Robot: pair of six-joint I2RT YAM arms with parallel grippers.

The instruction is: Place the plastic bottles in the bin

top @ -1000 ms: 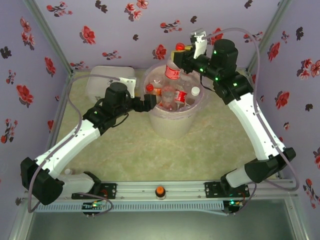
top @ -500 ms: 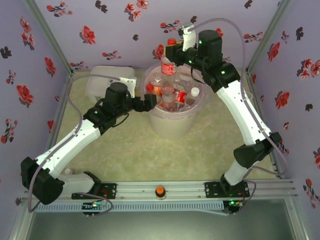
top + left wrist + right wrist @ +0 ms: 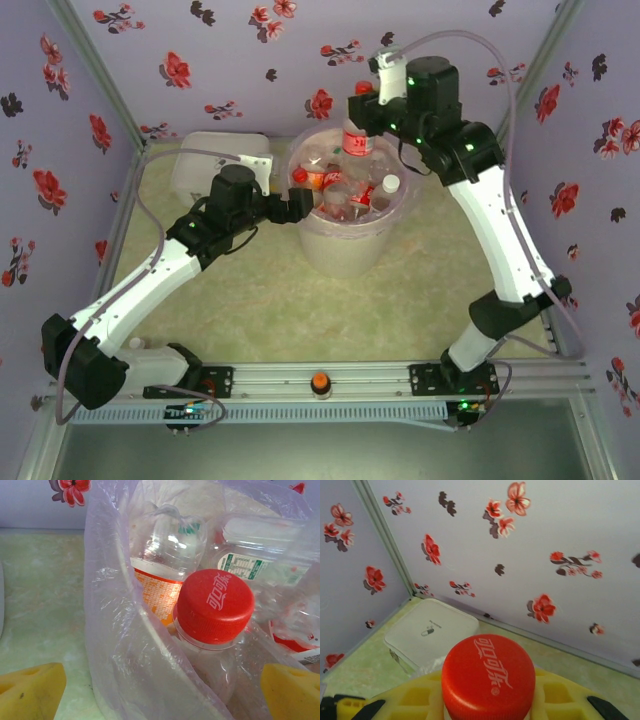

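Bottle, red-capped: probably empty, light, thin-walled, slippery; stiff neck the best hold. Right gripper clenched there, over bin, far side. Left gripper released at left rim.

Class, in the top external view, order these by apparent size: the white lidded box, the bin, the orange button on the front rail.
1. The bin.
2. The white lidded box.
3. The orange button.
No two look alike in size.
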